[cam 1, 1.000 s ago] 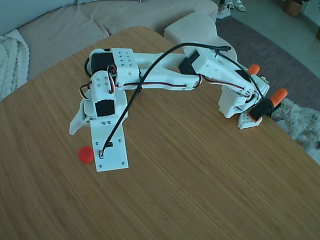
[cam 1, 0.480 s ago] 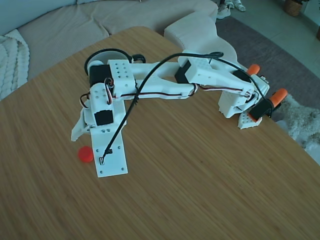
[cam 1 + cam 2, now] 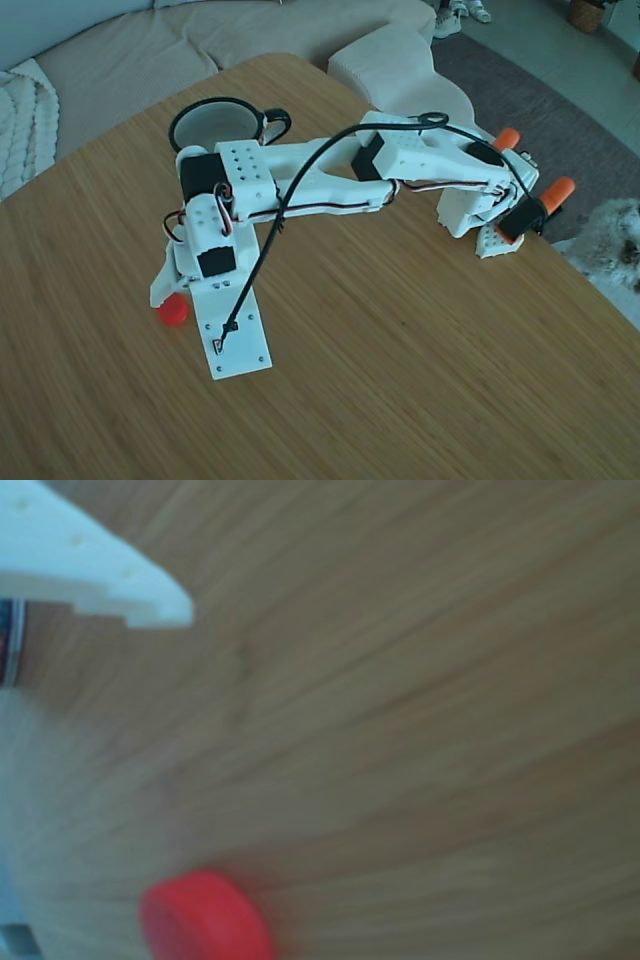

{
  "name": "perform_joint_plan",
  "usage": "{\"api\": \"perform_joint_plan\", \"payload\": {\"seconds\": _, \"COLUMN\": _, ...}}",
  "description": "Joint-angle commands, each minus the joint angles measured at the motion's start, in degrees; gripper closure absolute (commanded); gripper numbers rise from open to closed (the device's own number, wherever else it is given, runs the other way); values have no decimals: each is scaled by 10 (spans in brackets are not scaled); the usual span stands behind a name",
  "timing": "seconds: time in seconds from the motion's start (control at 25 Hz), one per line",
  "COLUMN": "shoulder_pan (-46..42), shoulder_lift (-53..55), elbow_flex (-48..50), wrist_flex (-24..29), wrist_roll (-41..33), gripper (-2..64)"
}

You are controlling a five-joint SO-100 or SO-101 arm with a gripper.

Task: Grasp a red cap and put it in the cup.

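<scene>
Where the claw [image 3: 163, 297] hovers, the red cap [image 3: 172, 312] lies small, round, bright.

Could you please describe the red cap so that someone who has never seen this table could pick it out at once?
Start at the wooden table and find the white robot arm stretched across it. In the fixed view, the red cap lies flat on the wood at the arm's left end, beside the gripper. It is small, round and bright red, unlike the longer orange clamp handles at the right edge.
</scene>
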Motion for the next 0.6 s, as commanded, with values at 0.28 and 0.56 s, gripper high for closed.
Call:
{"api": "perform_joint_plan", "payload": {"seconds": 0.28, "shoulder_pan": -20, "shoulder_lift": 24, "elbow_flex": -36, "wrist_flex": 16, "wrist_roll": -3, "gripper": 82}}
{"api": "perform_joint_plan", "payload": {"seconds": 0.56, "shoulder_pan": -15, "shoulder_lift": 23, "elbow_flex": -57, "wrist_flex": 17, "wrist_roll": -3, "gripper": 82}}
